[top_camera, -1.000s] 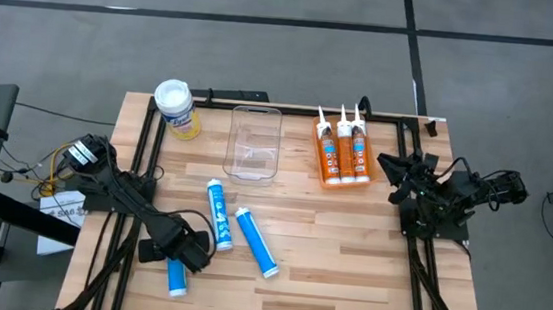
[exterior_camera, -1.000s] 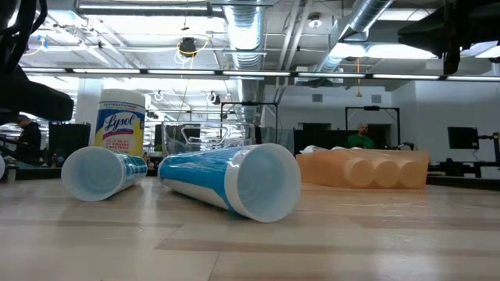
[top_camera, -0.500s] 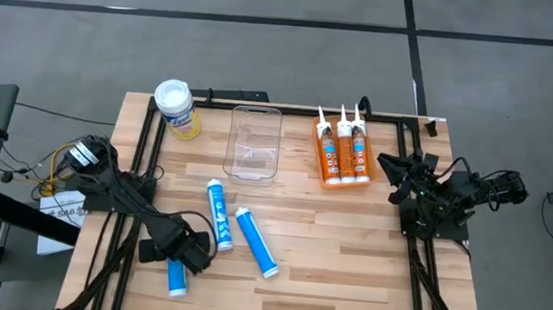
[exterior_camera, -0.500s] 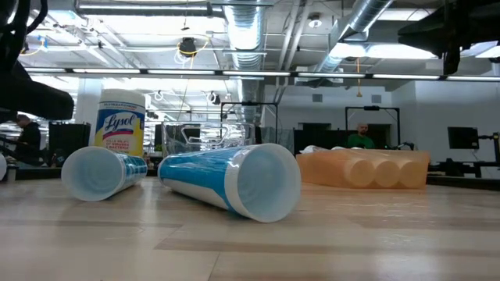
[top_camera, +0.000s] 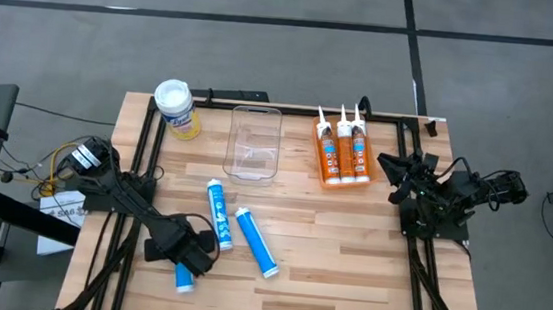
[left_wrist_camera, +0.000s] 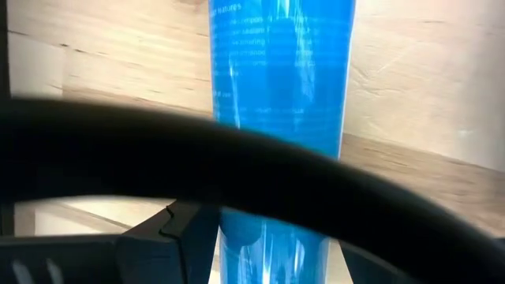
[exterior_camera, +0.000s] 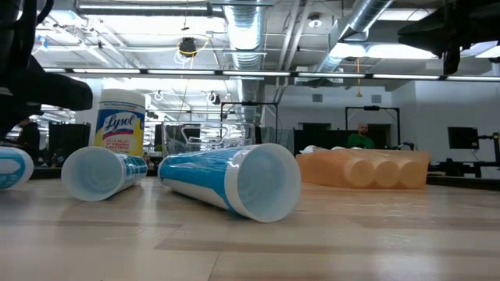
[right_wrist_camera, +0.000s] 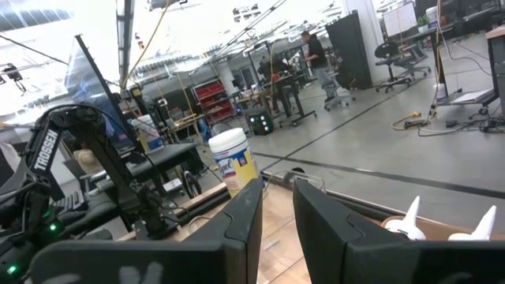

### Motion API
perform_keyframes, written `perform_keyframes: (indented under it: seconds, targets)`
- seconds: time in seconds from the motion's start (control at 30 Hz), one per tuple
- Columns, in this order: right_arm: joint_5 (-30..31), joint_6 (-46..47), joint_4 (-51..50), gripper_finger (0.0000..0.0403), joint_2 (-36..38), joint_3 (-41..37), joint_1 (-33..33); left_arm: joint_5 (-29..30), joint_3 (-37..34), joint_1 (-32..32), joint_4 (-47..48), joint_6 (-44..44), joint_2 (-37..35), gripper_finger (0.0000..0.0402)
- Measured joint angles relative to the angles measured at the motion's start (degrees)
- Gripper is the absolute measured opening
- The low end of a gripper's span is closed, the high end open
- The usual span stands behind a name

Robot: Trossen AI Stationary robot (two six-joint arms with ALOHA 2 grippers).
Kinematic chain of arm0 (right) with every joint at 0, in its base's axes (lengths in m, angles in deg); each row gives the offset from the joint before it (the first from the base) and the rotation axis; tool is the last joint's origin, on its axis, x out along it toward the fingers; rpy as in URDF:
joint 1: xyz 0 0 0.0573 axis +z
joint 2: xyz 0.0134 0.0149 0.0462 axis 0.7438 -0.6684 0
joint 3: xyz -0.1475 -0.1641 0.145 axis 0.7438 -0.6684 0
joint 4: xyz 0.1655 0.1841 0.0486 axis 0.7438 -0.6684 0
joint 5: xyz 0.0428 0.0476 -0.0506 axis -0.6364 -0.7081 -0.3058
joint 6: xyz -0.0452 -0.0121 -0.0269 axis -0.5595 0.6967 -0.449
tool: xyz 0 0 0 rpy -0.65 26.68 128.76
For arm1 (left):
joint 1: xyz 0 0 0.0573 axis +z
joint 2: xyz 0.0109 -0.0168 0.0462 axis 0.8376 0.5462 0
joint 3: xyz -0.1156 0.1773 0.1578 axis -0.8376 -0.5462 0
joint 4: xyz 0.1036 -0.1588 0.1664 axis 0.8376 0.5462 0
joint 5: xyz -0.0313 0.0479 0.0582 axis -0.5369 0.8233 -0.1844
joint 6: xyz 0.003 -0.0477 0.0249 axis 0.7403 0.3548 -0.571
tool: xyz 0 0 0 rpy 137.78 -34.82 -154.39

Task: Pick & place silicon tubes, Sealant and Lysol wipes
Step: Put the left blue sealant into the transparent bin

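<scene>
My left gripper [top_camera: 184, 250] is at the table's near left, part open around a blue silicone tube [top_camera: 184, 275]. The tube's round end shows at the low view's left edge [exterior_camera: 11, 168]. Two more blue tubes [top_camera: 219, 213] [top_camera: 256, 241] lie on their sides on the wood to its right. Three orange sealant tubes [top_camera: 342, 153] lie side by side at the far right. The Lysol wipes canister [top_camera: 175, 106] stands upright at the far left. My right gripper [top_camera: 387, 177] is shut and empty at the right edge, next to the sealant. My left gripper has the blue tube's body [left_wrist_camera: 268, 197] between its two fingers, which come from above and lie across the tube. The gripper hides the tube's far half in the high view. The near end [top_camera: 184, 281] sticks out toward the near edge. Whether the tube is clear of the table, I cannot tell.
A clear plastic bin [top_camera: 255, 141] stands at the far middle, between the canister and the sealant. A black frame [top_camera: 147, 144] runs along the table's left, far and right sides. There is bare wood at the near right [top_camera: 347, 272].
My left gripper has shifted a little toward the table's right with the blue tube. The tube's round end has come into the low view at its left edge. The right arm has kept still.
</scene>
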Motion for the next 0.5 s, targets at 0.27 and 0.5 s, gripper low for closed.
perform_keyframes:
  seconds: [0.27,0.5]
  targets:
    - [0.09,0.00,0.26,0.0066,0.00,0.00,0.00,4.59,2.25,0.11,1.88,0.33,0.13,0.0200]
    - [0.09,0.00,0.39,0.0066,0.00,0.00,0.00,3.98,2.50,0.02,3.63,-0.58,0.09,0.0200]
